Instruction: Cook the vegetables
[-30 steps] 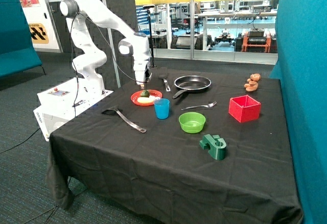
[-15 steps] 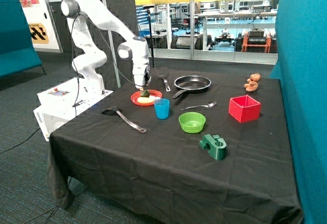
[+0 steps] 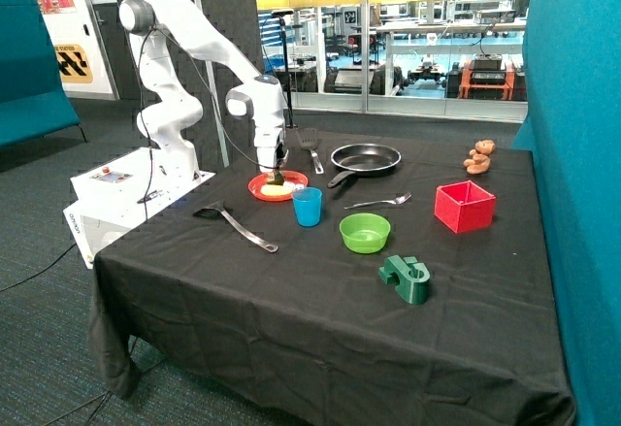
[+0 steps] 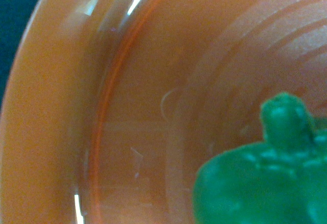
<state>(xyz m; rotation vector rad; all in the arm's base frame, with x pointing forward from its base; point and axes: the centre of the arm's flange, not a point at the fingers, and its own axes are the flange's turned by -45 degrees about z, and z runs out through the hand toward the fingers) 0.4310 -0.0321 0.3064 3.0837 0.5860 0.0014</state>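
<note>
The red plate (image 3: 258,191) stands on the black table near the robot's base. The dark green lumpy vegetable (image 3: 277,180) lies on it, and a pale yellow piece (image 3: 273,190) shows beside it. My gripper (image 3: 273,171) is down low over the plate, right at the green vegetable. In the wrist view the green vegetable (image 4: 260,183) fills one corner, very close, on the plate's ridged floor (image 4: 133,106). The yellow piece does not show in the wrist view. The black frying pan (image 3: 366,158) stands just beyond the plate.
A blue cup (image 3: 307,207) stands right in front of the plate. A green bowl (image 3: 365,233), fork (image 3: 378,201), red box (image 3: 464,206), green block (image 3: 405,279), teddy bear (image 3: 478,156), black spatula (image 3: 310,143) and ladle (image 3: 233,225) lie around the table.
My gripper has come down from above the plate to the level of the green vegetable. Nothing else on the table has moved.
</note>
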